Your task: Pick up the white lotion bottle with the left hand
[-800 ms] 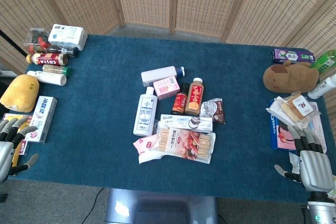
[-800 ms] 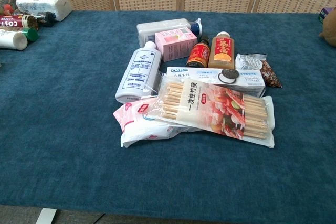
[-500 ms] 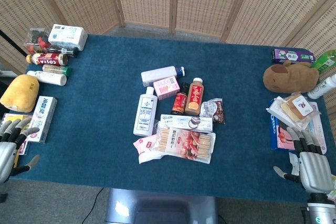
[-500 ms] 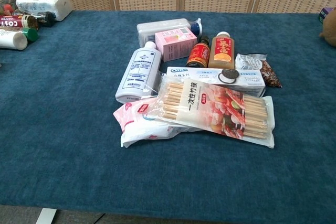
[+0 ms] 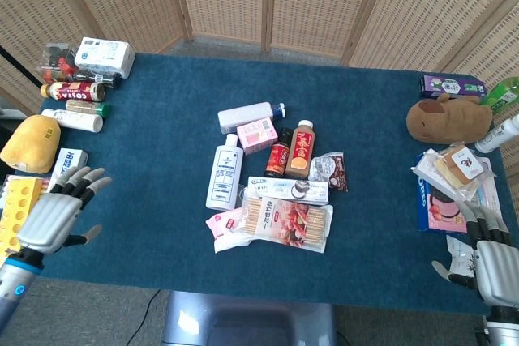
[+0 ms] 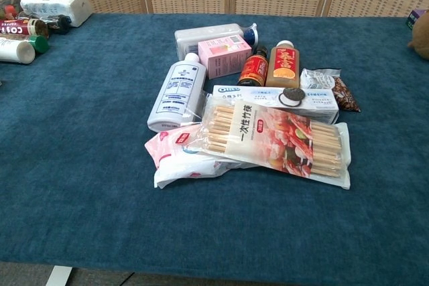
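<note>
The white lotion bottle (image 5: pixel 225 173) with blue print lies flat near the table's middle, cap pointing away from me; the chest view shows the lotion bottle (image 6: pixel 176 94) at centre left. My left hand (image 5: pixel 53 215) hovers over the table's near-left corner with fingers spread and nothing in it, well to the left of the bottle. Low at the near-right corner, my right hand (image 5: pixel 495 258) is also empty with fingers apart. Neither hand appears in the chest view.
A second white bottle with a blue cap (image 5: pixel 248 116), a pink box (image 5: pixel 258 134), two drink bottles (image 5: pixel 290 151), an Oreo box (image 5: pixel 288 190) and a chopstick pack (image 5: pixel 285 223) crowd the lotion bottle. Boxes and a yellow plush (image 5: pixel 29 143) line the left edge; a brown plush (image 5: pixel 448 117) sits right.
My left hand has moved right, from the table's left edge onto the blue cloth. The right hand has stayed at about the same height. The objects have not moved.
</note>
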Robot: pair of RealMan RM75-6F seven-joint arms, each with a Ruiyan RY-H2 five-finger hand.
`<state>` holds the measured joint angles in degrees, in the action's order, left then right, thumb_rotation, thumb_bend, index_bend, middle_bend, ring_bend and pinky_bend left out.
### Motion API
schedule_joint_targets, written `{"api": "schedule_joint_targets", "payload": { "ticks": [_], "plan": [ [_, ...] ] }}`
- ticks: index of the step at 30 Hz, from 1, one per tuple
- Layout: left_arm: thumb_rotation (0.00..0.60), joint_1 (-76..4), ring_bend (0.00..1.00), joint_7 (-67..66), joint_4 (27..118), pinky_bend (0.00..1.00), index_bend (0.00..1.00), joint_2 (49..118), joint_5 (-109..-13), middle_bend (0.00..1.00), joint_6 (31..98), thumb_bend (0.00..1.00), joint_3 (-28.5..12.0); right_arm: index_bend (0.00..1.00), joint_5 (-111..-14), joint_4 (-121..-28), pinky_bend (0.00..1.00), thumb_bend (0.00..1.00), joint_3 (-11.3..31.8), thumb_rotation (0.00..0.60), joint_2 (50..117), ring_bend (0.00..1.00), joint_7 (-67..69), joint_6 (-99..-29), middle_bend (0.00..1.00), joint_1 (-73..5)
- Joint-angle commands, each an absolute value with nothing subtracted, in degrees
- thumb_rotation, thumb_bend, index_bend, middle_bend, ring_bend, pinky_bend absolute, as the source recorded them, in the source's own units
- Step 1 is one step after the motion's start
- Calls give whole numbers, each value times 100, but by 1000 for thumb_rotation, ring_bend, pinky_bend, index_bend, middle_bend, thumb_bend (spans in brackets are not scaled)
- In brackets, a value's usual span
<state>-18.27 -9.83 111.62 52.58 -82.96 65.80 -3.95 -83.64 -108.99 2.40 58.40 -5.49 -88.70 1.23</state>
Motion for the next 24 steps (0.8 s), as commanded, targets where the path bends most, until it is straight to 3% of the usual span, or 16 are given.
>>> {"api": "schedule_joint_targets", "payload": {
  "ticks": [1, 11, 24],
  "plan": [
    [600, -2558, 11, -1170, 10866, 0, 80, 5713, -7990, 93, 5776, 327, -712, 0, -8400, -10914, 0, 37, 225, 600, 5752, 0, -484, -9013, 0, 224],
    [600, -3900, 0, -1038, 9753, 0, 34, 7076, -7617, 96, 4521, 334, -1088, 0, -8334, -10946, 0, 38, 174, 600, 5480, 0, -263, -9513, 0, 639],
    [600, -4958, 0, -885, 8577, 0, 28, 8359, -7372, 174, 3647, 334, -1078, 0, -8299, -10968, 0, 42, 207, 600, 5359, 0, -161, -9743, 0, 853]
  ]
}}
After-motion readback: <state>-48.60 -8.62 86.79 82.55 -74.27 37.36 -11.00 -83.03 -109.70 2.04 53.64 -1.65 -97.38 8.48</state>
